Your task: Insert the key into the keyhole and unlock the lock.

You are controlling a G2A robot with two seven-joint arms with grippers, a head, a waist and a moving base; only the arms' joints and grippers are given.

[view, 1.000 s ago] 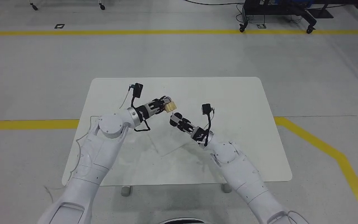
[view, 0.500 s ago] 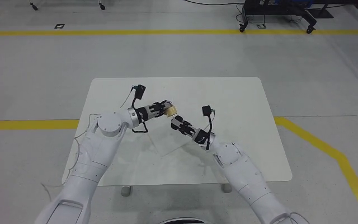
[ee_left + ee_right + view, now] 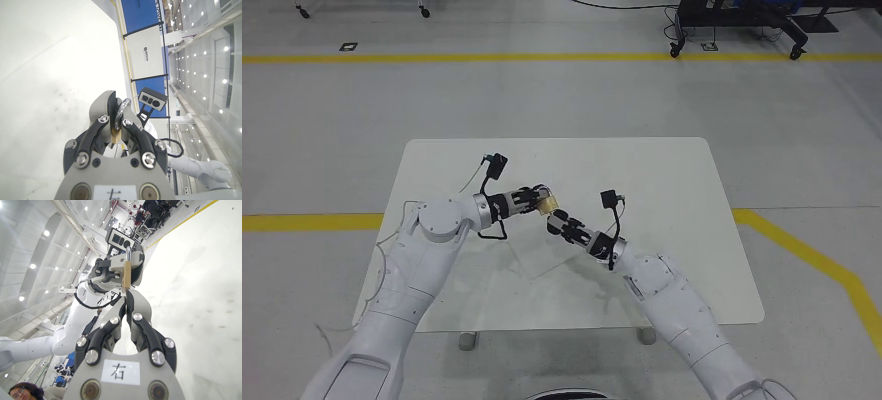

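Lock in left gripper; key, right gripper

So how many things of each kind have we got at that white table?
Arms: 2
Padlock: 1
Table: 1
Total: 4

White worktop, rectangular with rounded corners. Stands on a pale grey floor. Bears a few faint dark specks.
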